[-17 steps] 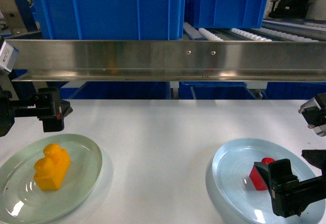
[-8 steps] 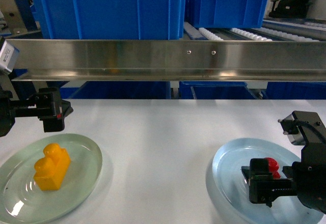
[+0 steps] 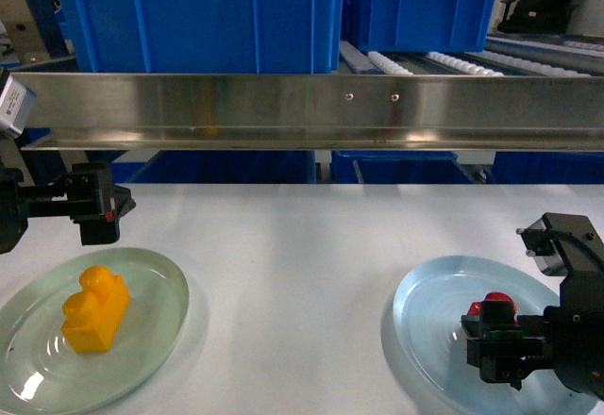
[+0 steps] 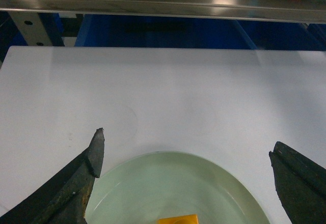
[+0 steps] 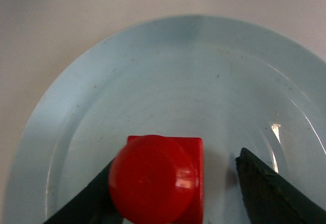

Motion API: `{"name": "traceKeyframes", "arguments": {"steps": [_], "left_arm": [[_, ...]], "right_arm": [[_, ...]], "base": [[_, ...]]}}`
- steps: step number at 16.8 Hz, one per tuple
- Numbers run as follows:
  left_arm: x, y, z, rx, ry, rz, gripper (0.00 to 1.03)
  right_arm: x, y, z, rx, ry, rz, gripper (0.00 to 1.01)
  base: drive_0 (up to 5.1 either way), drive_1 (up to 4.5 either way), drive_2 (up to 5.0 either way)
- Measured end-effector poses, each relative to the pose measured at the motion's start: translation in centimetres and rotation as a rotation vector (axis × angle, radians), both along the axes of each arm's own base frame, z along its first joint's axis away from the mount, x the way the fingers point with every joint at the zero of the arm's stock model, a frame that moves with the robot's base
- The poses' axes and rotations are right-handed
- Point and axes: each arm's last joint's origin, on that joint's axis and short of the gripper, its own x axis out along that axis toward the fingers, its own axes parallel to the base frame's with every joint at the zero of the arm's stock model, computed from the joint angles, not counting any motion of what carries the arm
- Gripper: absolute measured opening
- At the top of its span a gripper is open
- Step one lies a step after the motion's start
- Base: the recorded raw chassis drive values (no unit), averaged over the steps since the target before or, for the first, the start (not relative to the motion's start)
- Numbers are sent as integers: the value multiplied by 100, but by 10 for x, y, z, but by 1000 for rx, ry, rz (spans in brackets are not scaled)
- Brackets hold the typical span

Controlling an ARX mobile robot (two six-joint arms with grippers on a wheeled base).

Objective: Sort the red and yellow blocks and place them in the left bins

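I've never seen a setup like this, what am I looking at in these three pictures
It is a robot with two arms ending in pincer grippers. One picture looks forward from its head; the others come from cameras on each wrist. On the white table sit two pale plates. The left plate holds a yellow block; the left gripper hangs open above it, holding nothing. The right gripper is down on the right plate, its jaws either side of a red block, not yet clearly closed. Blue bins stand behind a metal rail.
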Motion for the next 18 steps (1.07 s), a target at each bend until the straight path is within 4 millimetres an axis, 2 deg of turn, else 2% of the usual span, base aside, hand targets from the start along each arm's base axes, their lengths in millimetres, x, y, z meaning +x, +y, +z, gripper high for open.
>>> {"name": "traceKeyframes", "arguments": {"steps": [3,4,8,14,16,18], "left_arm": [[0,0,0,0,0,0,98],[0,0,0,0,0,0,98],[0,0,0,0,0,0,98],[0,0,0,0,0,1,98],[0,0,0,0,0,1,98],[0,0,0,0,0,1,98]], "right_arm": [[-8,-1,0,-10,-24,12,34],[-12,-2,3,-12,-39,14,29],[-24,-7,34,-39,-175,30,28],[-71,-29,95,-84,-383,11,28],[-91,-36,105,-120,-419,2,28],[-94,-36,110,-127,-452,5,28]], "base": [[0,0,0],[0,0,0],[0,0,0],[0,0,0],[0,0,0],[0,0,0]]}}
